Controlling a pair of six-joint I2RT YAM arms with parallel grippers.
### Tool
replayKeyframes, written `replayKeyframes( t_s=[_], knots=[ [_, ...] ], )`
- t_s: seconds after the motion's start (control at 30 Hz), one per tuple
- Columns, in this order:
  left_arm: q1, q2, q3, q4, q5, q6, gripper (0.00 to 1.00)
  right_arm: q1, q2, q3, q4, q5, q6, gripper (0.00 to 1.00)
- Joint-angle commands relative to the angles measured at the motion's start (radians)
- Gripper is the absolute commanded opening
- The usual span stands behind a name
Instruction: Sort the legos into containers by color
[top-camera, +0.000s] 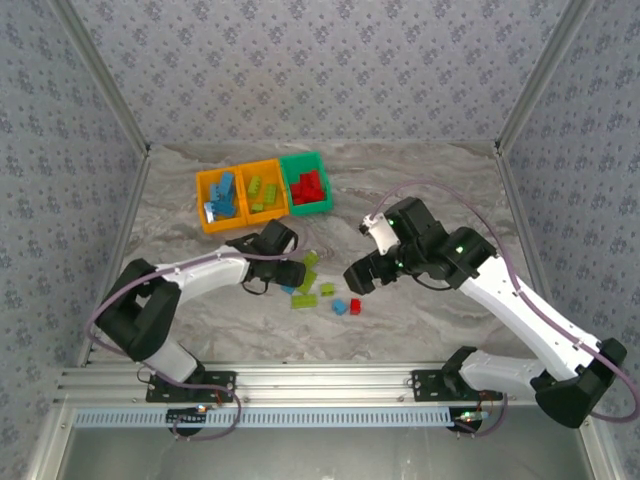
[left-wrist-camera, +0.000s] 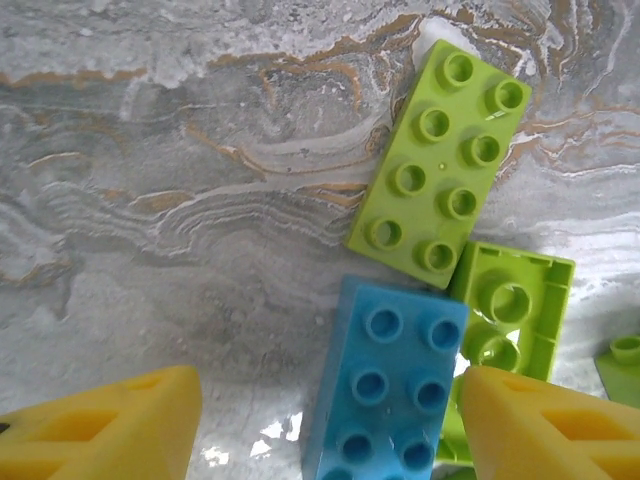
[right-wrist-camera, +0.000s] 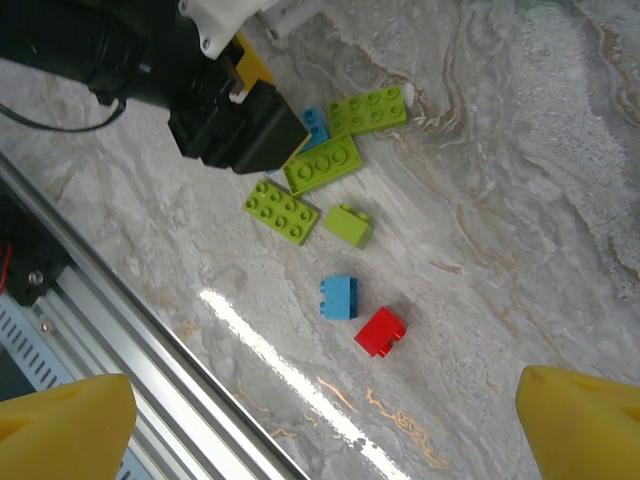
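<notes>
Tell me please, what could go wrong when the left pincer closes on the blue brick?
The left pincer straddles the blue brick, but an overturned green brick touches its right side, so closing might pinch or drag both. The long green brick also meets its far corner and may get nudged.

The containers (top-camera: 222, 226) stand in a row, far left on the table (top-camera: 200, 310). Loose legos (top-camera: 327, 289) lie nearer, to the right.

Three joined bins (top-camera: 242, 190), upper centre, hold blue, lime and red legos (top-camera: 308, 188) sorted by color. More lie loose mid-frame.
</notes>
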Motion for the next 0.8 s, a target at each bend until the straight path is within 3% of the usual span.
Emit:
replayKeyframes(
  t_s=[0.0, 0.27, 0.43, 0.57, 0.63, 0.77],
  knots=[
    [-0.006, 0.039, 0.015, 0.053, 0.012, -0.028, 0.65, -0.023, -0.005, -0.023, 0.027, -0.024, 0.055, 1.00],
    [-0.007, 0.054, -0.030, 0.084, -0.081, -0.057, 0.53, -0.030, -0.005, -0.010, 0.046, -0.019, 0.067, 1.00],
    [-0.006, 0.025, -0.050, 0.020, -0.181, -0.044, 0.53, -0.030, 0.010, -0.010, 0.057, -0.024, 0.070, 1.00],
    [-0.004, -0.086, -0.109, 0.000, -0.238, -0.056, 0.54, -0.031, 0.024, -0.011, 0.051, -0.024, 0.070, 1.00],
    [-0.005, -0.155, -0.127, 0.008, -0.218, -0.053, 0.56, -0.032, 0.029, -0.010, 0.054, -0.030, 0.069, 1.00],
    [-0.005, -0.266, -0.166, 0.117, -0.095, -0.035, 0.71, -0.032, 0.044, -0.011, 0.078, -0.060, 0.075, 1.00]
  ],
)
